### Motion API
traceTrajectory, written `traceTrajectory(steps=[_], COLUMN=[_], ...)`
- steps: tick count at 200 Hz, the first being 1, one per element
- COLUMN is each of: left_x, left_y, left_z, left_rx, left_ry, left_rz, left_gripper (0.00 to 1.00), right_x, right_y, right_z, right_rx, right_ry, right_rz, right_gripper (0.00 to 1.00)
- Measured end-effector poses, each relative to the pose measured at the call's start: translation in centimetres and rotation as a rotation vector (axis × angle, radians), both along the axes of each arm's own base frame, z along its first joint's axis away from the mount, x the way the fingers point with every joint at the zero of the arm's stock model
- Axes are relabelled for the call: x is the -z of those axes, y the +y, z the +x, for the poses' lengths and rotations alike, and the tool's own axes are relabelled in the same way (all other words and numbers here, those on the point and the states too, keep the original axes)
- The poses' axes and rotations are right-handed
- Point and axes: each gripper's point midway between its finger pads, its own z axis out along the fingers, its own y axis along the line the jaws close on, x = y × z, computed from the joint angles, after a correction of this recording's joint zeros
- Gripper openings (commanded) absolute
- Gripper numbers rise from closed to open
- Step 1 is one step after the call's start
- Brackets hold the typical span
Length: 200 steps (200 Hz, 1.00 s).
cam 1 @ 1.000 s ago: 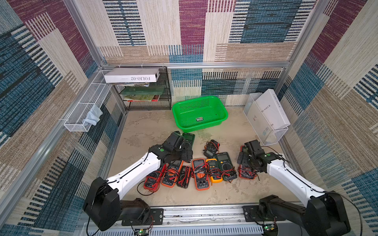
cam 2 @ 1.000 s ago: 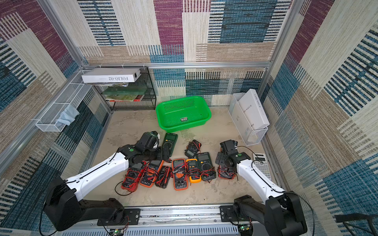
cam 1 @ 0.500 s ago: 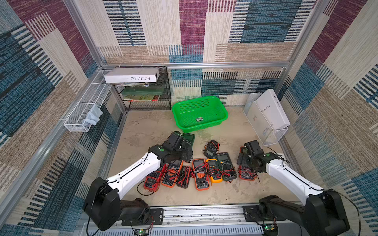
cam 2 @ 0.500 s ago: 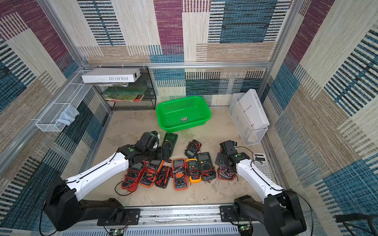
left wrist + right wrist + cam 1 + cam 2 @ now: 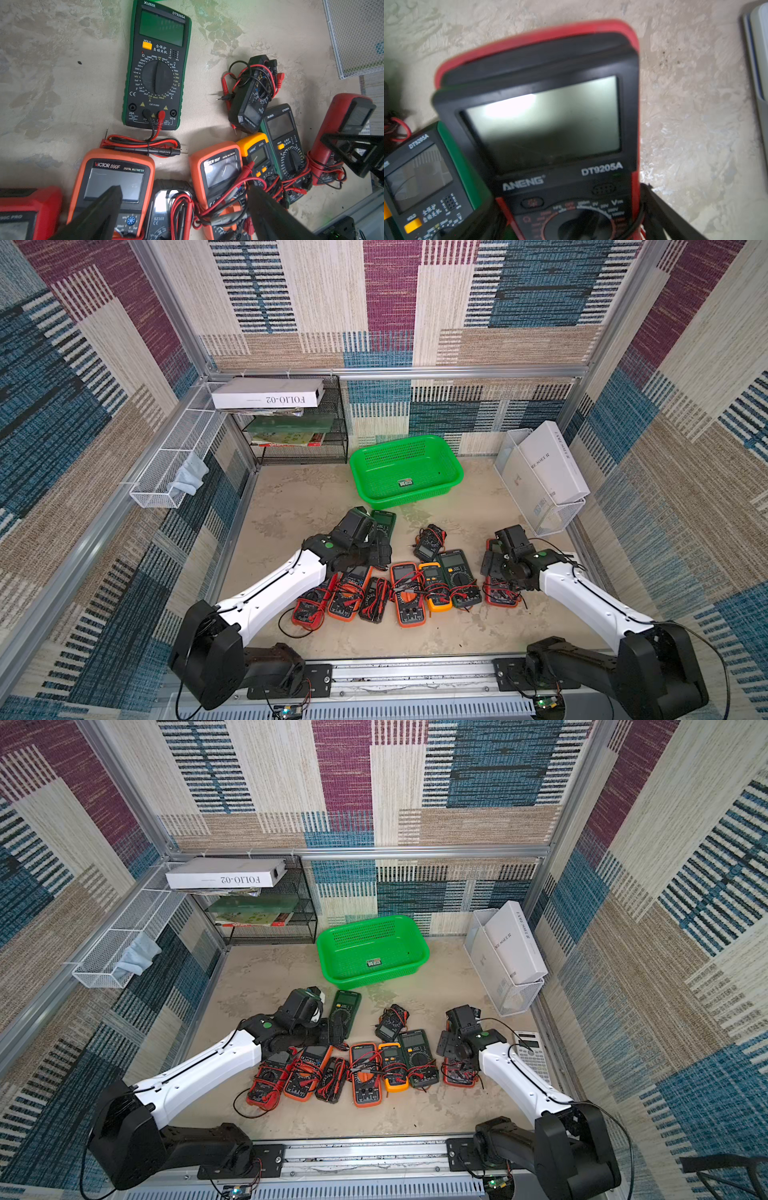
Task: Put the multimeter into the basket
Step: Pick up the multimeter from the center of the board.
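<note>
The green basket (image 5: 409, 498) (image 5: 374, 981) stands empty at the back middle of the floor. Several multimeters lie in a row in front. My left gripper (image 5: 184, 188) (image 5: 332, 1031) hangs open over a black multimeter (image 5: 166, 207) wrapped in red leads, between two orange ones, holding nothing. My right gripper (image 5: 571, 218) (image 5: 494, 572) is low over the red multimeter (image 5: 546, 124) (image 5: 500, 593) at the row's right end. Its jaws stand wide, one on each side of the body. One finger (image 5: 656, 207) sits close by the red edge; I cannot tell whether it touches.
A green multimeter (image 5: 158, 68) lies apart, nearer the basket, and a small black one (image 5: 430, 541) with it. A black mesh rack (image 5: 299, 435) stands at the back left. White wire bins sit on the left wall (image 5: 174, 464) and right side (image 5: 557, 514). A calculator (image 5: 530, 1052) lies at the right.
</note>
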Motion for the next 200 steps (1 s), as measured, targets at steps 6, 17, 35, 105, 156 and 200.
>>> traceTrajectory(steps=[6,17,35,105,156,200], left_x=[-0.02,-0.02,-0.02,-0.17,-0.36,-0.46], left_y=[-0.01,0.00,0.00,0.06,0.18,0.24], left_z=[0.01,0.01,0.01,0.01,0.00,0.02], left_rx=[0.000,0.000,0.000,-0.002,-0.005,-0.007], left_ry=[0.000,0.000,0.000,-0.005,-0.011,-0.015], left_rz=[0.000,0.000,0.000,0.000,0.001,0.002], left_gripper=[0.99,0.99,0.99,0.99,0.99,0.99], right_x=[0.01,0.02,0.02,-0.04,-0.19,-0.17], right_y=[0.00,0.01,0.03,0.07,0.08,0.09], right_z=[0.00,0.01,0.01,0.04,0.09,0.11], right_rx=[0.000,0.000,-0.001,-0.002,-0.005,-0.006], right_ry=[0.000,0.001,0.000,-0.002,-0.009,-0.010], right_rz=[0.000,0.000,0.001,0.004,0.004,0.004], right_gripper=[0.80,0.80,0.80,0.80,0.80,0.80])
